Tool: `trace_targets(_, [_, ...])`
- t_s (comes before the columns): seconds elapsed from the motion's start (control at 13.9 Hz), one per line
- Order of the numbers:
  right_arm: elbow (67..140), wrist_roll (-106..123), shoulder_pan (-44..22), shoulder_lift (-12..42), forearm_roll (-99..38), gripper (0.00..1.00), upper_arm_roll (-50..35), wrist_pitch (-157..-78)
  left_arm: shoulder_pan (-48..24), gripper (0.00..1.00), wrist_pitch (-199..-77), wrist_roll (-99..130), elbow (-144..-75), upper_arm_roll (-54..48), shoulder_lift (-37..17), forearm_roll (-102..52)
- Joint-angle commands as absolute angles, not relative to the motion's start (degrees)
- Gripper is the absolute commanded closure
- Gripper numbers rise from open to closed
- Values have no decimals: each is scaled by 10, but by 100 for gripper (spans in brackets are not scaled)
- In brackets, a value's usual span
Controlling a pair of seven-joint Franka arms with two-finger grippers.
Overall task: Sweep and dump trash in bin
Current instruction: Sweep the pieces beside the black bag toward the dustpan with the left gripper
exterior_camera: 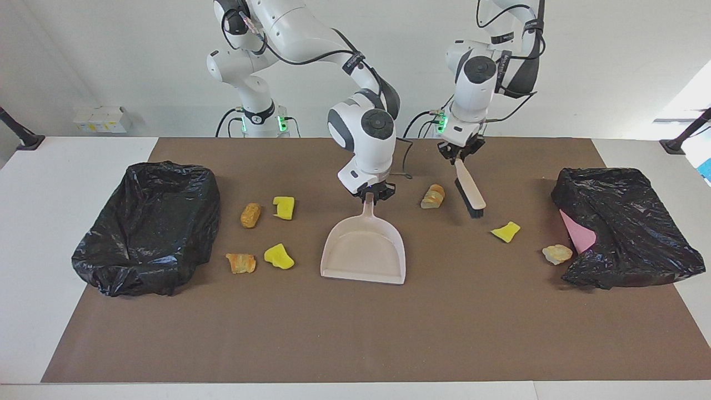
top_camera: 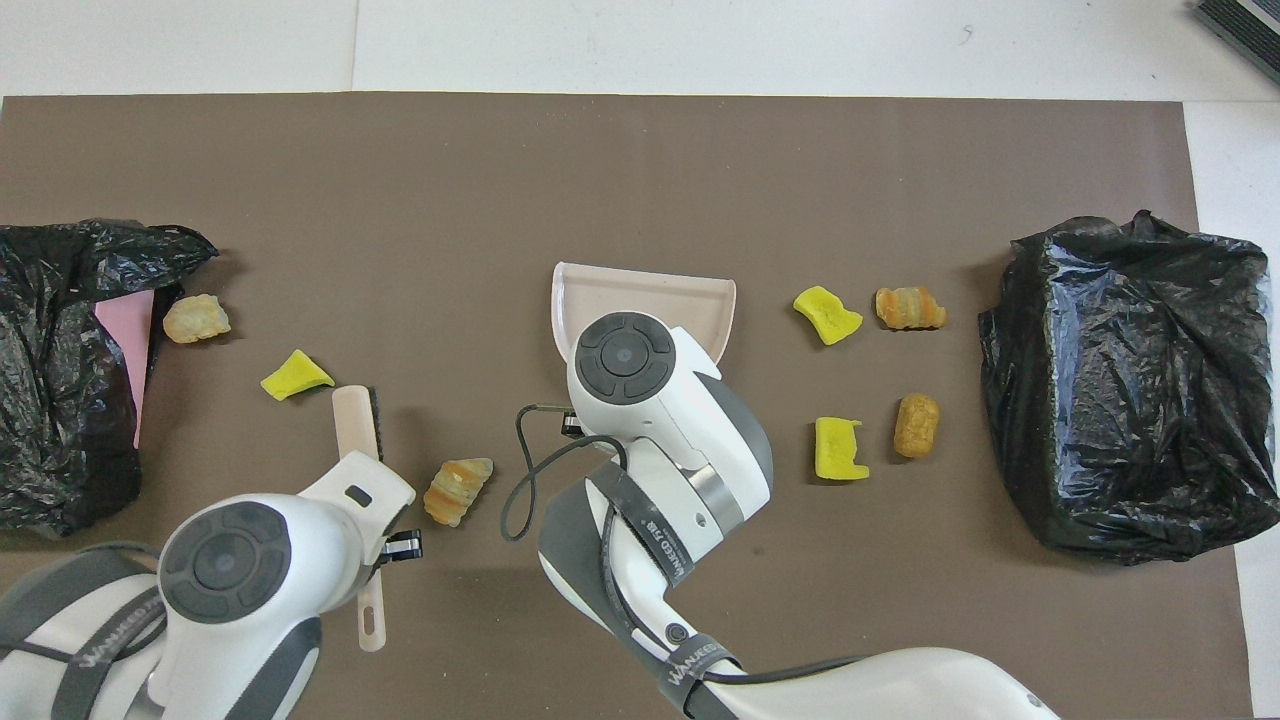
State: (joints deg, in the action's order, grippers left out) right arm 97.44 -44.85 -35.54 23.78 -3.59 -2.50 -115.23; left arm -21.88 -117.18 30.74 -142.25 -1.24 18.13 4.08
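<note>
My right gripper [exterior_camera: 371,194] is shut on the handle of the beige dustpan [exterior_camera: 364,250], which lies on the brown mat at mid-table, mouth away from the robots; its rim [top_camera: 640,285] shows in the overhead view. My left gripper [exterior_camera: 460,156] is shut on the brush [exterior_camera: 469,189], tilted with its black bristles [exterior_camera: 476,210] low over the mat. One tan trash piece [exterior_camera: 433,196] lies between brush and dustpan. A yellow chunk [exterior_camera: 505,231] and a tan piece [exterior_camera: 556,253] lie toward the left arm's end. Two yellow chunks [exterior_camera: 284,207] [exterior_camera: 278,256] and two tan pieces [exterior_camera: 250,215] [exterior_camera: 241,263] lie toward the right arm's end.
A bin lined with a black bag [exterior_camera: 150,222] stands at the right arm's end of the mat. A second black bag [exterior_camera: 622,233] with a pink sheet [exterior_camera: 577,233] showing lies at the left arm's end. Bare mat [exterior_camera: 355,333] stretches along the edge farthest from the robots.
</note>
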Motion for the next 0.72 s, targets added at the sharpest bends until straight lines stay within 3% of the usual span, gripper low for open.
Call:
trace_targets(0.0, [988,-435,-347,226,-37,100,-29,-1165,-157,100,-1167,261,-1342,-18,106,57])
trace_targets(0.29, [985,-431,-347,228,-36,100,-29,-1165,-56,100,-1177,164,-1310,-16,73,126])
trace_targets(0.65, [986,-432,-348,226,-36,100,-29,-1162,19,100,-1219,67,-1258,-15,-3,229])
